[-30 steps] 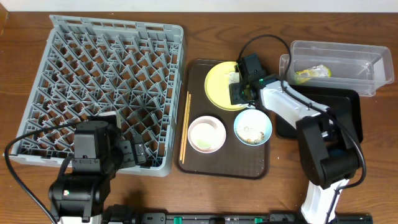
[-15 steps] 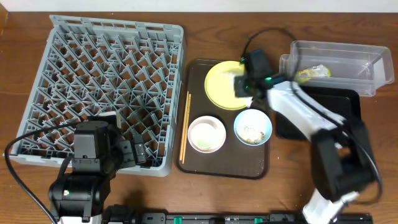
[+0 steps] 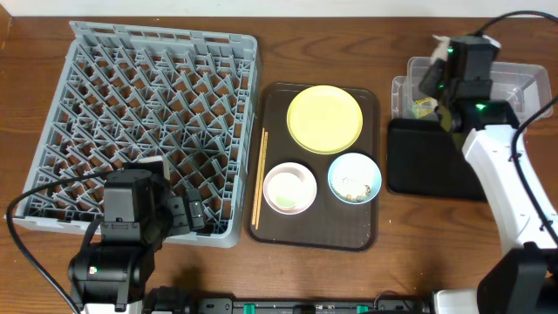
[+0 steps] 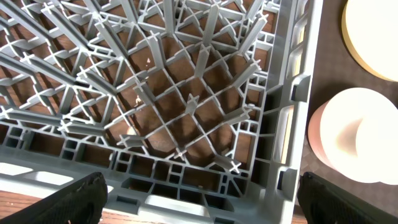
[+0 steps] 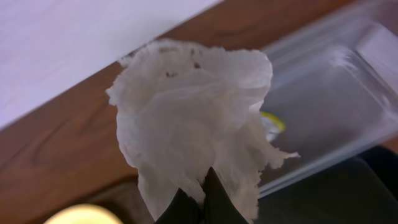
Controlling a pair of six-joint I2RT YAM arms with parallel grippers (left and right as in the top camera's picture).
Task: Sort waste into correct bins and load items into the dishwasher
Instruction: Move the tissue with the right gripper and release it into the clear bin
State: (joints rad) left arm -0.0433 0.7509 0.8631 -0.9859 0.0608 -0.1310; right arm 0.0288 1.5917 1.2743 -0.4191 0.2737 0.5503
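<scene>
The wooden table (image 3: pixel 305 44) carries a large grey dish rack (image 3: pixel 148 113) on its left side, its peg lattice bare. The left tool (image 4: pixel 200 196) hangs over the rack's near right corner with its fingers spread wide and nothing between them. Just right of the rack lies the brown serving tray (image 3: pixel 314 231), and further right the black tray (image 3: pixel 427 161), with the clear tub (image 3: pixel 514 87) touching its far edge. On the brown tray sit the pale-yellow plate (image 3: pixel 324 119), the white-pinkish bowl (image 3: pixel 289 187) and the light-blue bowl (image 3: pixel 354 178), which holds beige crumbs (image 3: pixel 352 184). The chopsticks (image 3: pixel 259 179) lie along the tray's left rim. The right tool (image 5: pixel 200 199) is pinched tight on the napkin (image 5: pixel 193 124), a crumpled white sheet, ragged at its edges and flecked with small dark specks. It fans out beyond the fingertips, held in the air over the tub's left end. The green-yellow wrapper (image 3: pixel 425 106) lies inside that end of the tub.
</scene>
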